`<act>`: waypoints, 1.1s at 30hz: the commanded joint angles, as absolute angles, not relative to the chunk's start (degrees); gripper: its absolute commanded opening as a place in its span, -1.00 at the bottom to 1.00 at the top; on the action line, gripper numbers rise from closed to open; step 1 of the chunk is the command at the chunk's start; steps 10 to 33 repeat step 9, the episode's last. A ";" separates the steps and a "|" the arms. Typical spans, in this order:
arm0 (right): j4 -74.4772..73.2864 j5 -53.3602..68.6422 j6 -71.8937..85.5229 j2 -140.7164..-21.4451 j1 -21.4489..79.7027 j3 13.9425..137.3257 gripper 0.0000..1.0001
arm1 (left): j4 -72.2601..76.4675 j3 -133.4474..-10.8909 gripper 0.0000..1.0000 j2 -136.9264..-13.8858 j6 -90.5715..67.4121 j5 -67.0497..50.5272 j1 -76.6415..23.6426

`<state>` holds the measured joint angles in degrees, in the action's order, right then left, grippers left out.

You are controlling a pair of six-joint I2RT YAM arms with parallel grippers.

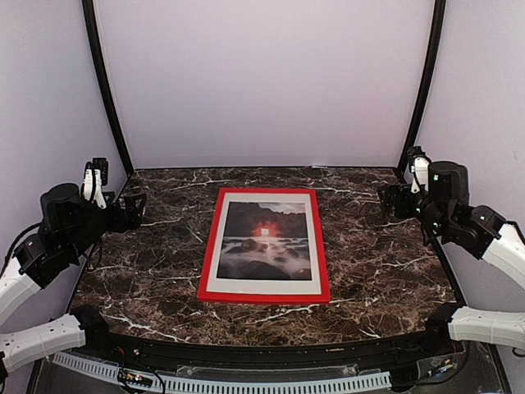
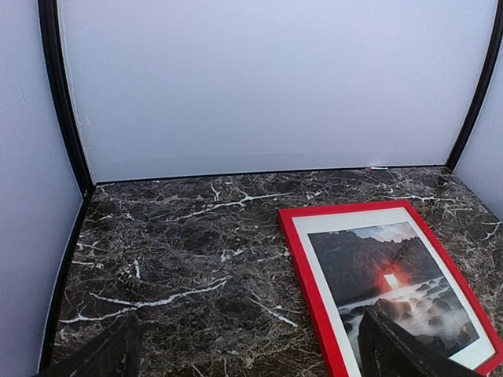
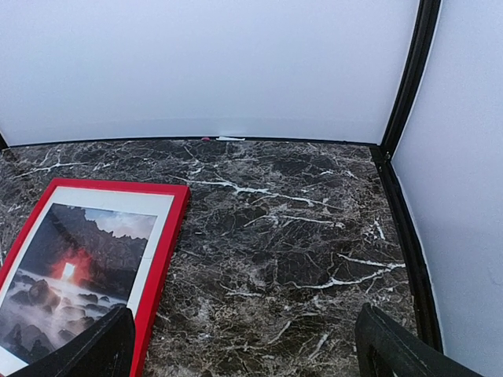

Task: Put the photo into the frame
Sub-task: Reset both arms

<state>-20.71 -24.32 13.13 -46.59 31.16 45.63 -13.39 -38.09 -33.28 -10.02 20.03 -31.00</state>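
The frame [image 1: 208, 246] lies flat and face up at the middle of the table, its red front showing. Inside it sits the photo [image 1: 267, 242], a dark landscape with a red-orange glow, bordered by a white mat [image 1: 262, 286]. My left gripper [image 1: 125, 210] hovers open over the table's left edge, apart from the frame. My right gripper [image 1: 394, 201] hovers open at the right edge. The left wrist view has the frame [image 2: 309, 290] and photo [image 2: 377, 267] to the right of the open gripper [image 2: 247, 345]. In the right wrist view the frame [image 3: 165, 251] and photo [image 3: 78, 259] lie left of the open gripper [image 3: 244, 345].
The dark marble table [image 1: 148, 271] is closed in by white walls [image 1: 262, 82] at the back and sides. Black curved posts [image 1: 107, 90] [image 1: 425, 82] stand at the back corners. A black rail runs along the near edge by the arm bases.
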 commanded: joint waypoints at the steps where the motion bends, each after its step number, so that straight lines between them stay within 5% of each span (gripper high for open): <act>1: -19.14 -25.57 13.20 -46.18 31.03 45.48 0.97 | -12.64 -36.93 0.98 -32.27 -9.41 20.17 -30.63; 33: -18.58 -24.07 13.44 -46.76 31.02 45.04 0.97 | -12.90 -36.96 0.98 -32.45 -9.62 19.42 -30.67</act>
